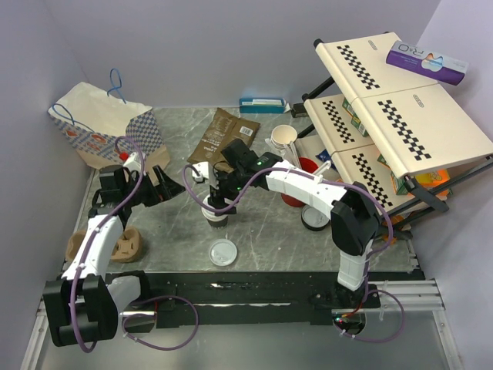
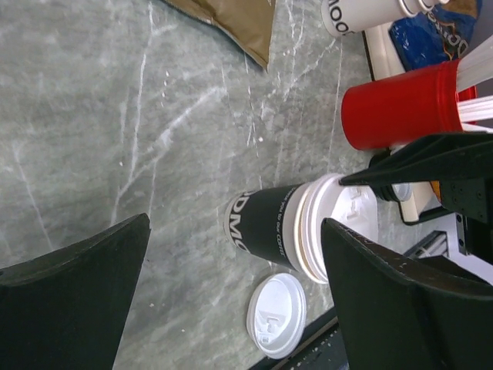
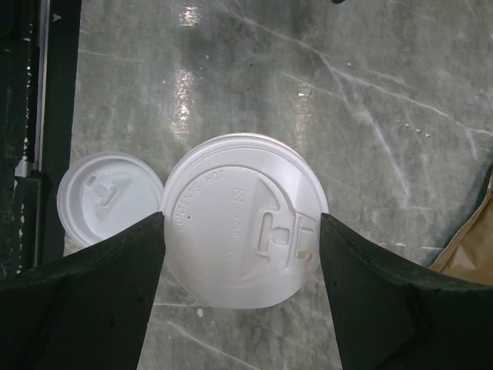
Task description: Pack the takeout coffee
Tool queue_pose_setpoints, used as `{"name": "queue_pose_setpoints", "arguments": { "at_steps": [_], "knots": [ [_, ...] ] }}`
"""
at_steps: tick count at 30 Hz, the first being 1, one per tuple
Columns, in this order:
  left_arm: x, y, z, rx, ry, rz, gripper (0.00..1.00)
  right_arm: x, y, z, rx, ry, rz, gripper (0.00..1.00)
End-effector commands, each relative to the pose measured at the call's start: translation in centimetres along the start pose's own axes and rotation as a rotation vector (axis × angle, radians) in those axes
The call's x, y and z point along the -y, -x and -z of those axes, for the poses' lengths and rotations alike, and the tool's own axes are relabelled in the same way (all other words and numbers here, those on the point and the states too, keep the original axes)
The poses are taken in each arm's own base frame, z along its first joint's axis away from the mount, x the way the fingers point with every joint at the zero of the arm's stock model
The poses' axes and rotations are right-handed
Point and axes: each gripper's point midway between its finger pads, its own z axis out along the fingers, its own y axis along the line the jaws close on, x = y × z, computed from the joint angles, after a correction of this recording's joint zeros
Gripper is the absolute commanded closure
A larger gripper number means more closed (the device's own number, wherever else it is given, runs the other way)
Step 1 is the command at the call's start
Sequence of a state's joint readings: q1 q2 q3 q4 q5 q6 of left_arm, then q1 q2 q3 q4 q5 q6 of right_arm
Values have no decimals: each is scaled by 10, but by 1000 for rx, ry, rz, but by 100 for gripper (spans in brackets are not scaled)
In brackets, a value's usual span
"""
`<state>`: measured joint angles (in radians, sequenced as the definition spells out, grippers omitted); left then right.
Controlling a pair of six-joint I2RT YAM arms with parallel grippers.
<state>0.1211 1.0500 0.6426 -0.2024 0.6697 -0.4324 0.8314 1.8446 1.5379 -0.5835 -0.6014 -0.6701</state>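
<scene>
The takeout coffee (image 2: 266, 223) is a black paper cup with a round white lid (image 3: 239, 254), standing on the grey marble table (image 1: 169, 223) near its middle. My right gripper (image 3: 241, 220) comes down over it from above, one finger pressed against each side of the lid rim. In the top view that gripper (image 1: 218, 202) covers most of the cup (image 1: 216, 218). My left gripper (image 1: 158, 187) is open and holds nothing. It hovers to the left of the cup and points at it; in its own wrist view its fingers (image 2: 69, 301) frame the cup from a distance.
A loose white lid (image 1: 223, 252) lies just in front of the cup. A paper bag (image 1: 96, 127) stands at the back left and a cardboard carrier (image 1: 123, 245) near the left arm. A brown pouch (image 1: 223, 135), a red cup (image 1: 296, 189), stacked cups (image 1: 283, 139) and a tilted rack (image 1: 400, 116) fill the back and right.
</scene>
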Motion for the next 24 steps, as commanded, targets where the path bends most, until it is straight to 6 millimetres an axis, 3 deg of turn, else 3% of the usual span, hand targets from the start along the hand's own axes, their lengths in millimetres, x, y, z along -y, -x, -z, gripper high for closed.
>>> {"name": "queue_pose_setpoints", "arguments": {
  "at_steps": [1, 24],
  "knots": [
    [9, -1, 3, 10, -46, 8, 2, 9, 20, -2, 41, -27, 34, 18],
    [9, -19, -5, -43, -107, 77, 1, -5, 12, -9, 8, 7, 69, 17]
  ]
}}
